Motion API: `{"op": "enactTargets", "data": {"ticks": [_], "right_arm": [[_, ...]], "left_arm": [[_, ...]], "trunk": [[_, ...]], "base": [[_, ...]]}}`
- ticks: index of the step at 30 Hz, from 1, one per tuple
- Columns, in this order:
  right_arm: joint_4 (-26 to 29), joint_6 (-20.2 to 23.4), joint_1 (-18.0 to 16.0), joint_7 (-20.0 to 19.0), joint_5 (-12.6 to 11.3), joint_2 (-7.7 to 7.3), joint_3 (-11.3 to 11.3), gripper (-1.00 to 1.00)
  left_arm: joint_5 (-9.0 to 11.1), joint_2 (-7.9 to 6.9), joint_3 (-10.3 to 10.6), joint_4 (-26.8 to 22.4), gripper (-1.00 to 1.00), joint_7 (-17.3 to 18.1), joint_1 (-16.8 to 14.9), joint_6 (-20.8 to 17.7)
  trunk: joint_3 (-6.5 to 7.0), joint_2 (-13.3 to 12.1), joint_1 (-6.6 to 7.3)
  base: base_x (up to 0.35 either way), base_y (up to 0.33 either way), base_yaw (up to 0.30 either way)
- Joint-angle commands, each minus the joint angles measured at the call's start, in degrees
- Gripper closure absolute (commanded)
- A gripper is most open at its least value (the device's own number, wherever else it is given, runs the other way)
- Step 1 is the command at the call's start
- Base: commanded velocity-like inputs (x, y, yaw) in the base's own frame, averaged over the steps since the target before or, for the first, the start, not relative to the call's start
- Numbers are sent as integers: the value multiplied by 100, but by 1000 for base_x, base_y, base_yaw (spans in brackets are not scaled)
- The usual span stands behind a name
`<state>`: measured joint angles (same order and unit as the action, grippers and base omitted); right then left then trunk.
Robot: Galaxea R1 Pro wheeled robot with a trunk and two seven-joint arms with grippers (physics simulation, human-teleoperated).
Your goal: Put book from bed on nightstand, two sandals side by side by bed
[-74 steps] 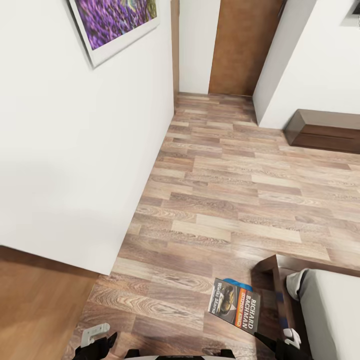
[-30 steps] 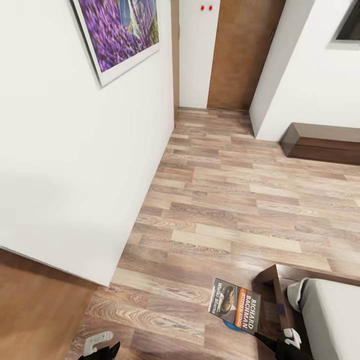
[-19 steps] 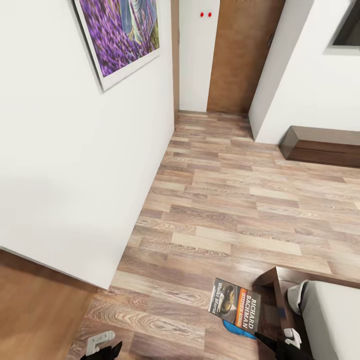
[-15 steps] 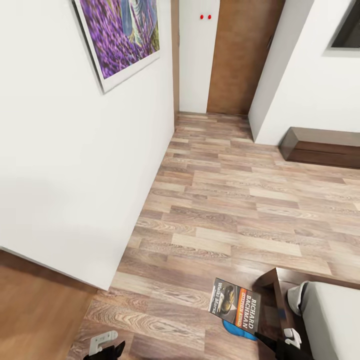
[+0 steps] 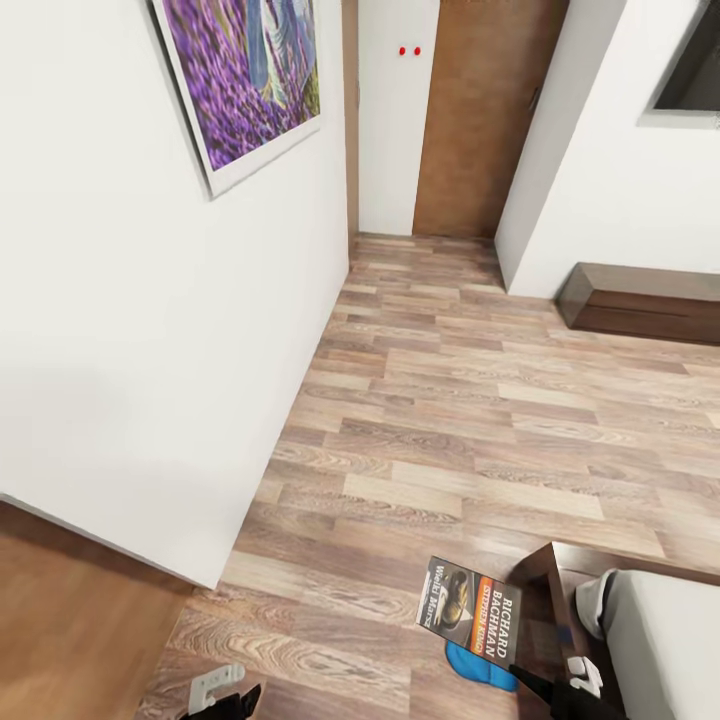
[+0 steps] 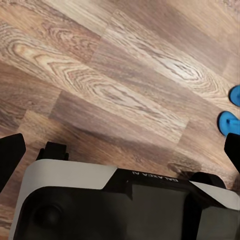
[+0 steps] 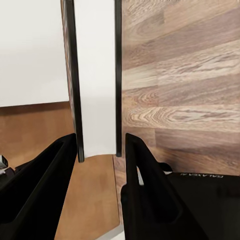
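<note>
The right gripper (image 7: 100, 150) pinches the book (image 5: 469, 609) by its lower edge, holding it above the wood floor (image 5: 450, 400) beside the bed's (image 5: 660, 640) corner. A blue sandal (image 5: 480, 665) lies beneath it. The left gripper's (image 6: 120, 150) fingers stand wide apart. Farther off, a long low cabinet (image 5: 640, 305) sits against the white wall.

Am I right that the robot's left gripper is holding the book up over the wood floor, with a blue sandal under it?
Not quite: it is the right gripper, not the left, that holds the book. The head view shows the book over the wood floor with a blue sandal under it.
</note>
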<state>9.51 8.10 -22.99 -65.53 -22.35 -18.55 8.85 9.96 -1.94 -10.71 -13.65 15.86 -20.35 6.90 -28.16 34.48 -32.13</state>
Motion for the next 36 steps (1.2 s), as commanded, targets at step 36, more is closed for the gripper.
{"op": "enactTargets", "data": {"ticks": [36], "right_arm": [[-1,54,-4,668,10,35,12,100]], "left_arm": [[28,202,17,300,-100,40,-4,-8]], "trunk": [[332,5,-2]], "base": [[0,0,0]]}}
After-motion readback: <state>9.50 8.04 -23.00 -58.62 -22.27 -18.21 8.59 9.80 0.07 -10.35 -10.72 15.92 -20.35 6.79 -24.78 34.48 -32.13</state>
